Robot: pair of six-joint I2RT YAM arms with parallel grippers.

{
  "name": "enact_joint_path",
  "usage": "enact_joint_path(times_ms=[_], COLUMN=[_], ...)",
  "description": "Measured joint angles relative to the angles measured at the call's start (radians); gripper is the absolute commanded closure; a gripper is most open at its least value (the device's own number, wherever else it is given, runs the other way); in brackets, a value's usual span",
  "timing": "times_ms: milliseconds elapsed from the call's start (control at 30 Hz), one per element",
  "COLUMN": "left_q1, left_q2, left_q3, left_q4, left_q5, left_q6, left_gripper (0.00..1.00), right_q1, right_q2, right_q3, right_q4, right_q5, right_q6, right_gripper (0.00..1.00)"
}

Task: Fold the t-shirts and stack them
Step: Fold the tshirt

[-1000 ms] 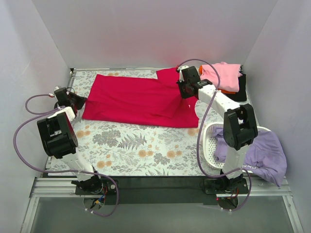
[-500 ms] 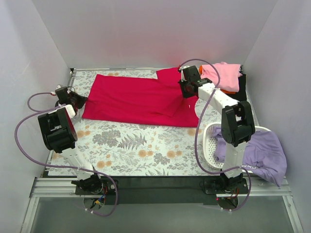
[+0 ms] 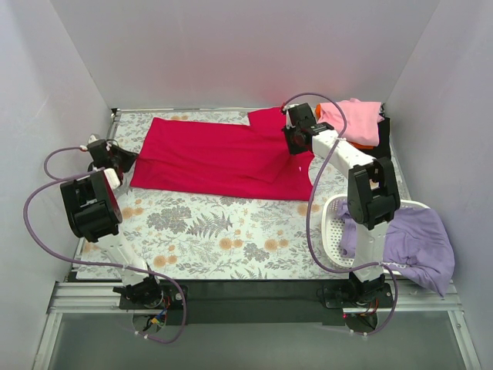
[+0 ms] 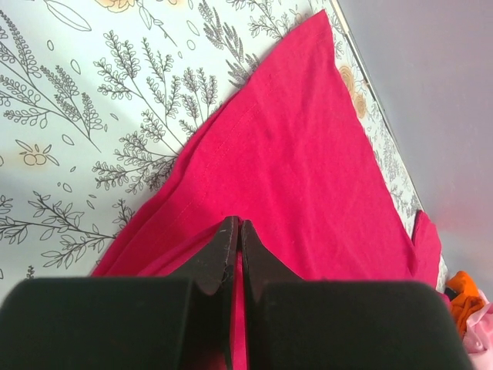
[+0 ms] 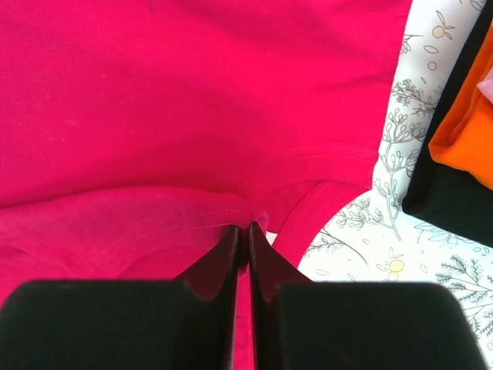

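Red t-shirt (image 3: 219, 158) lies spread flat across the upper middle of the top view on the floral counter (image 3: 216, 231). Left fingers (image 4: 218, 262) are together, clamped on its left edge; right fingers (image 5: 225, 262) are together, pinching a fold by its right hem. Cloth looks light, thin and limp and will likely sag and crease, so grab hems or corners; pink tee (image 3: 354, 119) sits upper right, lavender tee (image 3: 420, 243) over the basket (image 3: 327, 223) lower right.

crimson tee (image 3: 223, 158), pink tee (image 3: 356, 119), orange tee (image 5: 466, 127), blk tee (image 5: 451, 196), lav. tee (image 3: 420, 243); wht mesh basket (image 3: 327, 220), floral-print tbl cloth (image 3: 216, 231)
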Motion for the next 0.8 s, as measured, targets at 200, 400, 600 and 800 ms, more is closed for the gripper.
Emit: enact_joint_path(times_ms=[200, 400, 600, 800], left_q1=[0.001, 0.008, 0.009, 0.011], left_q2=[0.0, -0.001, -0.001, -0.001], left_q3=[-0.026, -0.032, -0.032, -0.032], left_q4=[0.03, 0.045, 0.052, 0.062], left_q5=[0.001, 0.003, 0.013, 0.019], left_q6=[0.011, 0.014, 0.016, 0.018], left_gripper=[1.0, 1.0, 1.0, 1.0], right_q1=[-0.004, -0.013, -0.019, -0.027], right_q2=[-0.002, -0.01, -0.012, -0.014], right_q3=[-0.005, -0.019, -0.027, -0.04], right_q4=[-0.006, -0.013, -0.014, -0.012], right_q5=[0.018, 0.032, 0.035, 0.035], right_q6=[0.0, 0.0, 0.0, 0.0], right_gripper=[0.99, 0.99, 0.99, 0.99])
